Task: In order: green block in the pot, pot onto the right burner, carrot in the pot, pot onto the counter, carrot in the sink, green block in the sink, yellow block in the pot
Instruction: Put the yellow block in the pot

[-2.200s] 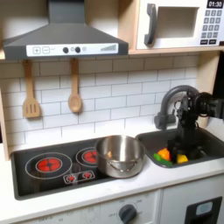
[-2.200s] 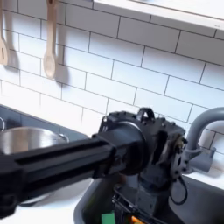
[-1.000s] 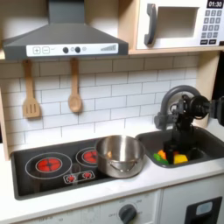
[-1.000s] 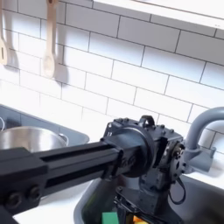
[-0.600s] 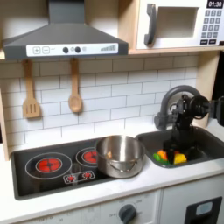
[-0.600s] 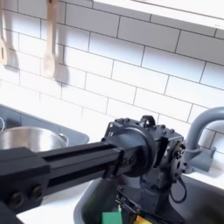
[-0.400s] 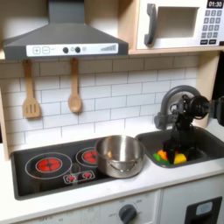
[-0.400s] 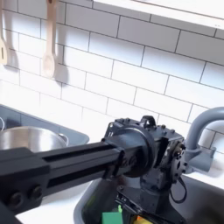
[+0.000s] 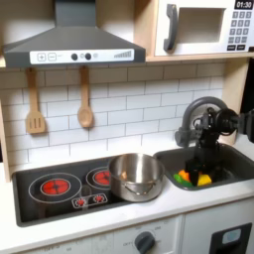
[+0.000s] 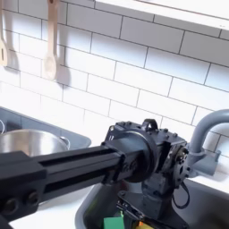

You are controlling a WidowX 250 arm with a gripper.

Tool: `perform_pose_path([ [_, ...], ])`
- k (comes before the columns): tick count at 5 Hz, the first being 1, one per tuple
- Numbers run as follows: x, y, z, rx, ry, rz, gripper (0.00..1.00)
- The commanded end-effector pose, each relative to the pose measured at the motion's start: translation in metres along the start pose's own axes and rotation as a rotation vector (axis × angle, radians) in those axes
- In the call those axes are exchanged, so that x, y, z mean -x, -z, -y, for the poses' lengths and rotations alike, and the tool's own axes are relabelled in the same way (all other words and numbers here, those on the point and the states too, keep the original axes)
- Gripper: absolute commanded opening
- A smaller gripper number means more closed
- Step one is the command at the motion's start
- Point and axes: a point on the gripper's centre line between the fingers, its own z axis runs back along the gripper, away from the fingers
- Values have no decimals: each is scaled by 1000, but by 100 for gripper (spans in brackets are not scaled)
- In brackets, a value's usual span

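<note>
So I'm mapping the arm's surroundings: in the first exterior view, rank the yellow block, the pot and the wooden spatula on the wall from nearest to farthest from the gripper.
1. The yellow block, in the sink right below the gripper.
2. The pot, on the cooktop toward the first exterior view's left of the sink.
3. The wooden spatula, hanging on the tiled wall at the first exterior view's far left.

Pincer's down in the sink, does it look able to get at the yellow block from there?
Probably yes. The pincer hangs in the sink right over the yellow block, with the carrot and green block lying beside it, not on top. It is partly open.
</note>
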Motion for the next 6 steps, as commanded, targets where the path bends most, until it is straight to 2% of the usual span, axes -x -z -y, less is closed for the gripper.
perform_pose_path([
  [1, -1, -32, -14, 22, -24, 9, 0],
  [2, 0, -54, -22, 19, -41, 37, 0],
  [3, 3, -81, -30, 23, -57, 84, 0],
  [4, 10, -110, -39, 20, -92, 134, 0],
  [6, 18, -155, -57, -1, -177, 203, 0],
])
